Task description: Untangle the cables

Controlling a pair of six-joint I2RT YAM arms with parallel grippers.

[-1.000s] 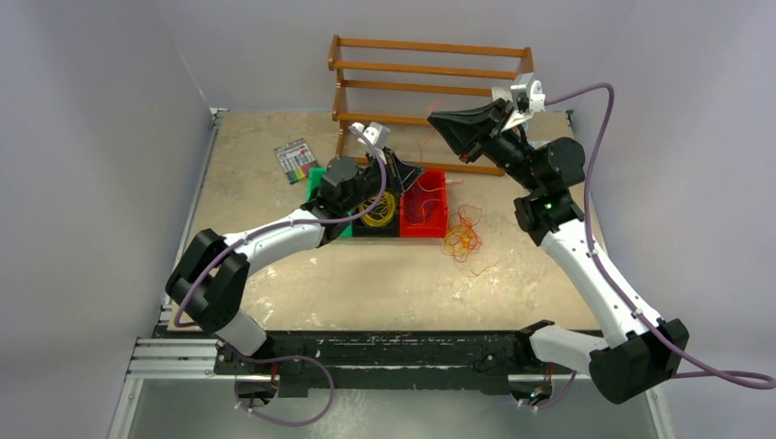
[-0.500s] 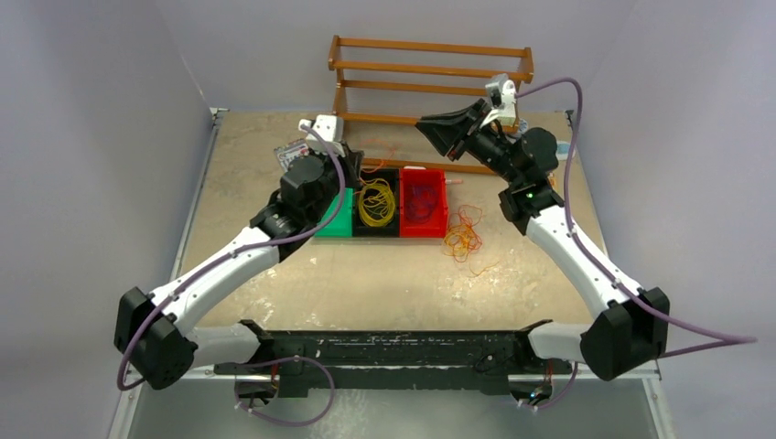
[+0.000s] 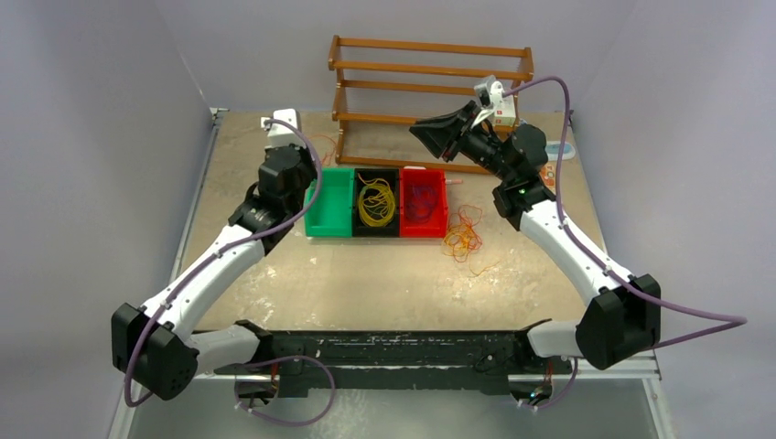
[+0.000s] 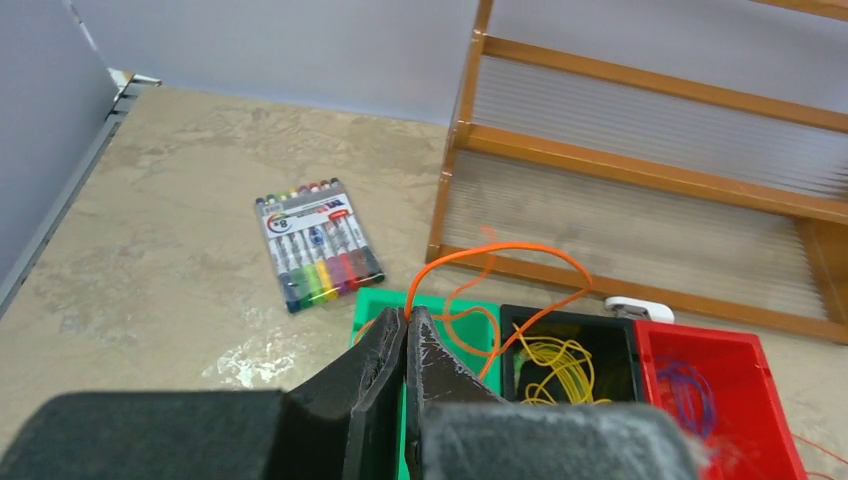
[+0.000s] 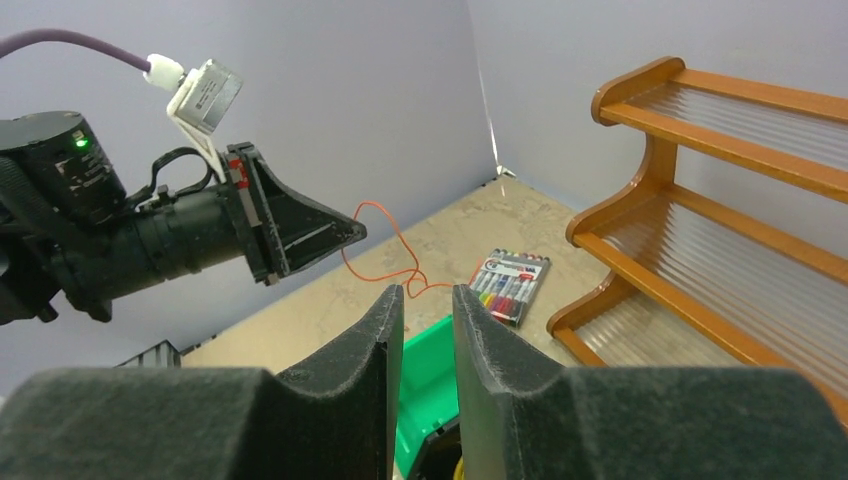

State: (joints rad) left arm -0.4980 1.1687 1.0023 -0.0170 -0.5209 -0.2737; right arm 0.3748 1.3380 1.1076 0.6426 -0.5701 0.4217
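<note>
My left gripper [image 4: 406,315] is shut on a thin orange cable [image 4: 500,262], which loops up over the green bin [image 4: 470,330]. In the top view this gripper [image 3: 314,167] sits at the green bin's [image 3: 329,215] far left corner. Yellow cables [image 3: 376,203] lie in the black bin and purple cables [image 3: 422,199] in the red bin. A tangle of orange and yellow cables [image 3: 462,236] lies on the table right of the red bin. My right gripper [image 3: 428,133] is open and empty, held high behind the bins. Its view shows the left gripper [image 5: 350,232] holding the orange cable [image 5: 385,240].
A wooden shelf rack [image 3: 430,82] stands at the back of the table. A pack of coloured markers [image 4: 318,242] lies left of the rack, behind the green bin. A small white object [image 4: 638,308] lies behind the black bin. Grey walls close in both sides.
My left arm has swung left from over the bins to the green bin's left corner, carrying the orange cable. My right gripper has moved a little left.
</note>
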